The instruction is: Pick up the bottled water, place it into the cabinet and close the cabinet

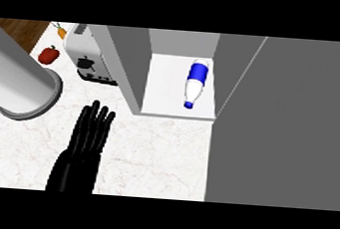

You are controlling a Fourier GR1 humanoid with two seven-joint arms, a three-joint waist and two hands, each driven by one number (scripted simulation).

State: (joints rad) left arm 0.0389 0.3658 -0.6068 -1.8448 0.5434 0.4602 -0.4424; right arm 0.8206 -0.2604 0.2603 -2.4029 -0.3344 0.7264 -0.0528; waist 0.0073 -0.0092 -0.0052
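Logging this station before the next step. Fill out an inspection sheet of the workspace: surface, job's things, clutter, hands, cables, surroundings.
Surface: white marbled counter, with a wooden strip along its left edge.
Job's things: bottled water lies on its side inside the cabinet, cap toward the front. The cabinet door stands open at the right.
Clutter: toaster left of the cabinet; red pepper beside it; a small orange item at the top edge, too small to identify.
Hands: left hand open, fingers straight, over the counter, holding nothing. Right hand not seen.
Cables: nothing seen.
Surroundings: large grey cylinder at the left.
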